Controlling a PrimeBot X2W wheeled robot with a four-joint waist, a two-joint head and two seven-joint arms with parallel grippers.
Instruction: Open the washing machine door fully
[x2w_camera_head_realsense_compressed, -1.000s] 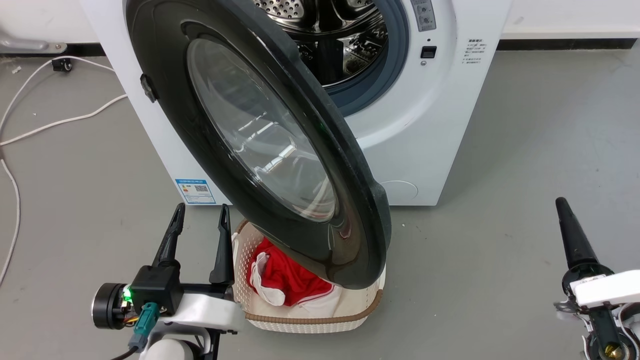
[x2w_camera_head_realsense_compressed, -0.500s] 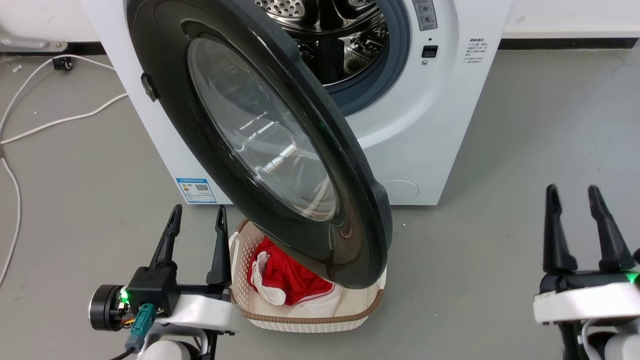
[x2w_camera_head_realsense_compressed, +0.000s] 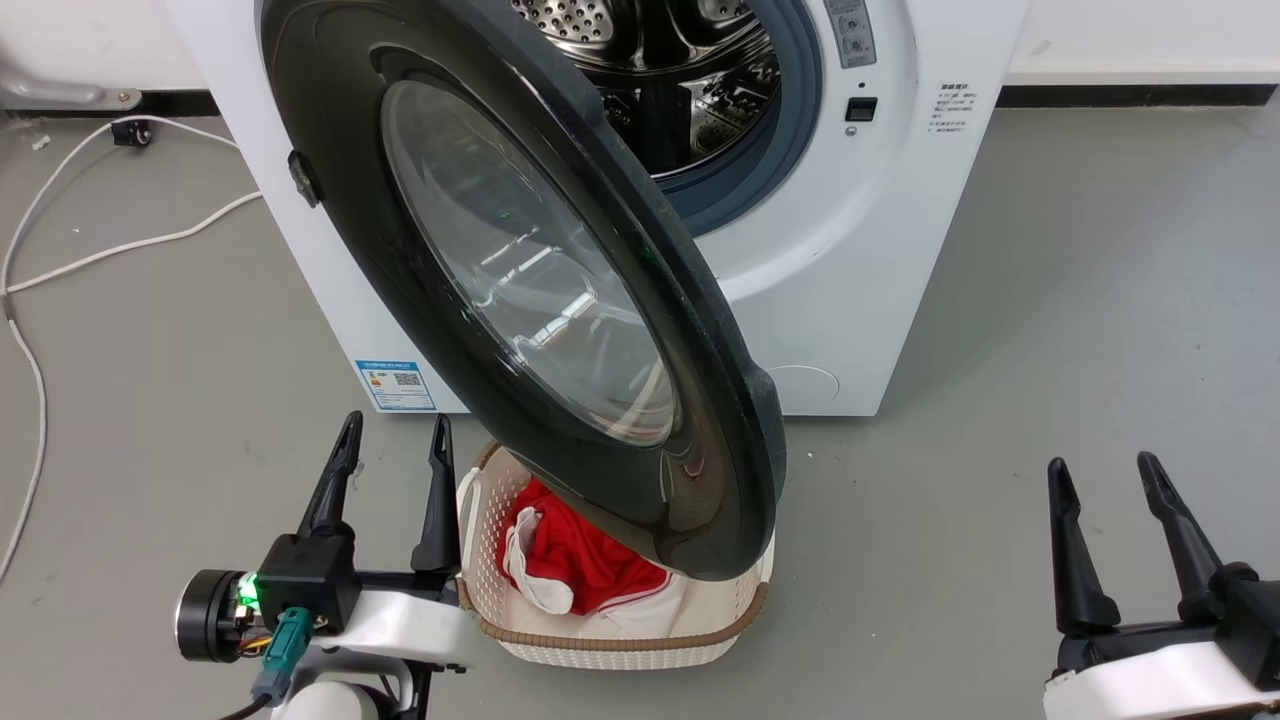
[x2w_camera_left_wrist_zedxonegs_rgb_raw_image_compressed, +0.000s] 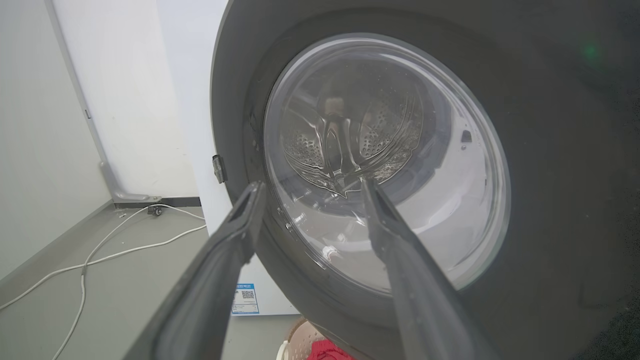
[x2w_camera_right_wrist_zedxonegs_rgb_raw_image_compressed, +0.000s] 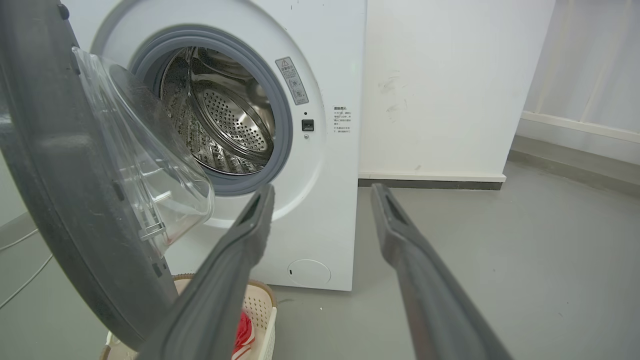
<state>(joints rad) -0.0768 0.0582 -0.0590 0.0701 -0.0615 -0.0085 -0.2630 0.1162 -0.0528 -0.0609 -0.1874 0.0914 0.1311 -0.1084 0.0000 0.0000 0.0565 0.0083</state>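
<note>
The washing machine door (x2w_camera_head_realsense_compressed: 520, 270), round, glossy black with a bulging clear glass window, stands swung out about halfway from the white machine (x2w_camera_head_realsense_compressed: 860, 250), hinged on the left. Its glass face (x2w_camera_left_wrist_zedxonegs_rgb_raw_image_compressed: 385, 160) looms close ahead in the left wrist view; its inner bowl (x2w_camera_right_wrist_zedxonegs_rgb_raw_image_compressed: 145, 175) shows in the right wrist view beside the steel drum (x2w_camera_right_wrist_zedxonegs_rgb_raw_image_compressed: 225, 115). My left gripper (x2w_camera_head_realsense_compressed: 395, 430) is open at the lower left, just left of the door's lower rim, touching nothing. My right gripper (x2w_camera_head_realsense_compressed: 1100, 465) is open at the lower right, well clear of the door.
A white laundry basket (x2w_camera_head_realsense_compressed: 610, 640) with a red and white garment (x2w_camera_head_realsense_compressed: 570, 560) sits on the grey floor under the door's lower edge. White cables (x2w_camera_head_realsense_compressed: 120, 245) trail across the floor at the left. A wall runs behind the machine.
My right gripper turned from edge-on to show both fingers spread, then drew back and slightly to the left. The left gripper and the door have hardly moved; the camera shifted slightly.
</note>
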